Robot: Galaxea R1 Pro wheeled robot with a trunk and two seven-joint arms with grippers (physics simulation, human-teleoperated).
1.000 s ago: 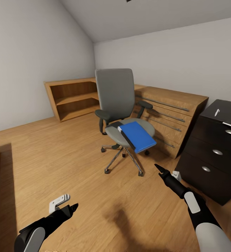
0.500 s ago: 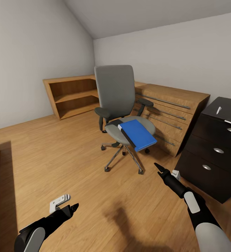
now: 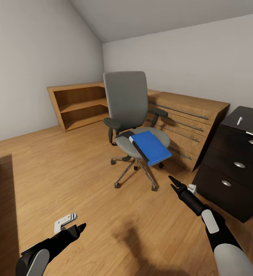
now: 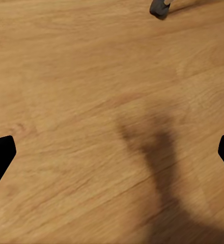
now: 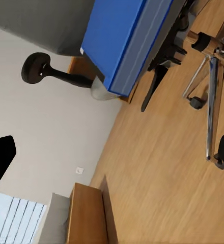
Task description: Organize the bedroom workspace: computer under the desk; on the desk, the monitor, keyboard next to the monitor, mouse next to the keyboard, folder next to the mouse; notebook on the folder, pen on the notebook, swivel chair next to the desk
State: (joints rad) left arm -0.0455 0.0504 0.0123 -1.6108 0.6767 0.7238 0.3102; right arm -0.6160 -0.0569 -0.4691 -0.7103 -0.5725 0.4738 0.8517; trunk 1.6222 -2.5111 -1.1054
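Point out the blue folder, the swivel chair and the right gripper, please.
blue folder (image 3: 151, 147): head view, middle of its cover.
swivel chair (image 3: 126, 97): head view, grey backrest.
right gripper (image 3: 173, 183): head view, between the fingertips.

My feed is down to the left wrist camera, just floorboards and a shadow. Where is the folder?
Observer: The blue folder lies on the seat of the swivel chair, overhanging its front edge.
Operator: Which gripper is nearer to it?
Observer: The right gripper, open, in the air short of the chair; the left gripper hangs low near the floor.
Operator: Anything beside the chair?
Observer: A wooden dresser stands close behind it, and a dark drawer cabinet is to its right.
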